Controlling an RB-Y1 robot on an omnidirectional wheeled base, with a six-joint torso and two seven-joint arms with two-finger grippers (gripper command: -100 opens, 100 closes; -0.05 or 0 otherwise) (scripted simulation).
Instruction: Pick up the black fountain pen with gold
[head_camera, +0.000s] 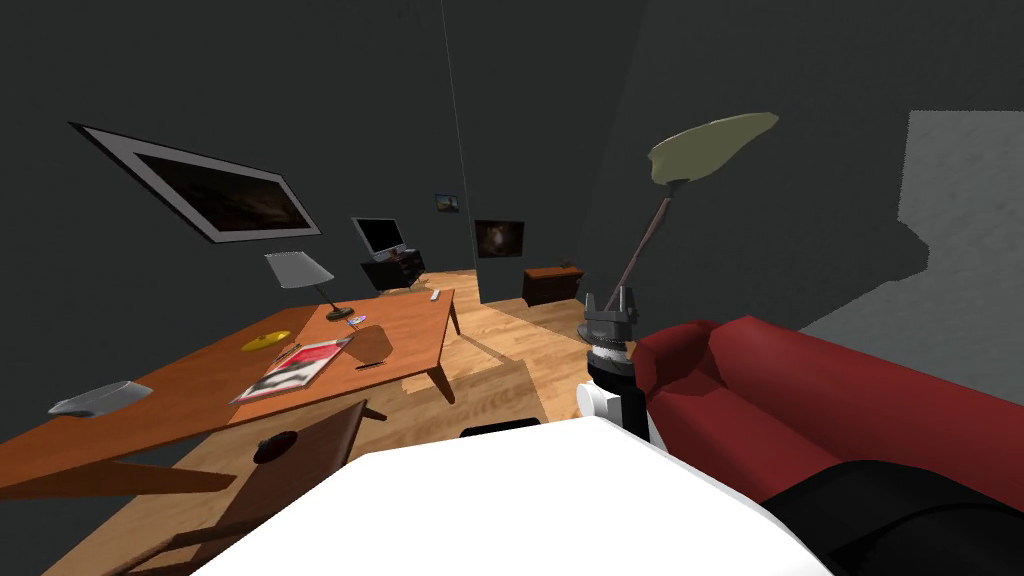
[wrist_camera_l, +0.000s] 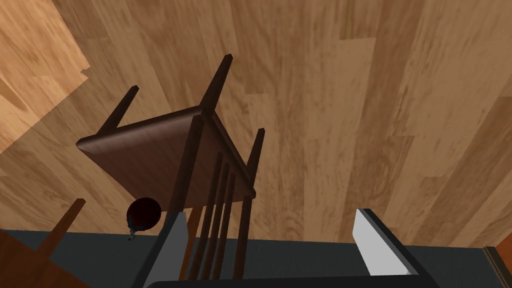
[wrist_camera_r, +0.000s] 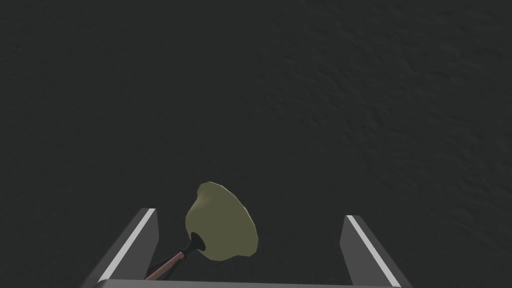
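Left gripper (wrist_camera_l: 270, 215), fingers apart, over one dark wooden chair (wrist_camera_l: 165, 155); dark red round object (wrist_camera_l: 143, 214) by its seat's front corner. Right gripper (head_camera: 610, 298), fingers apart, beside the red sofa (head_camera: 800, 400). One orange-brown wooden table (head_camera: 400, 330): grey bowl (head_camera: 100, 398), contents unclear; red-and-white magazine (head_camera: 295, 368), thin dark pen (head_camera: 370, 366) just beside it; yellow plate (head_camera: 265, 341). Two lamps: grey-shaded table lamp (head_camera: 298, 270), olive-shaded floor lamp (head_camera: 710, 148).

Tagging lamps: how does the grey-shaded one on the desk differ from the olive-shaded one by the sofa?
Shade: the grey-shaded table lamp has a boxy one; the olive-shaded floor lamp a rounded one. Stem: table lamp's short, floor lamp's long. Footing: table lamp on the brown wooden desk, floor lamp rising beside the red sofa. Both have thin stems.
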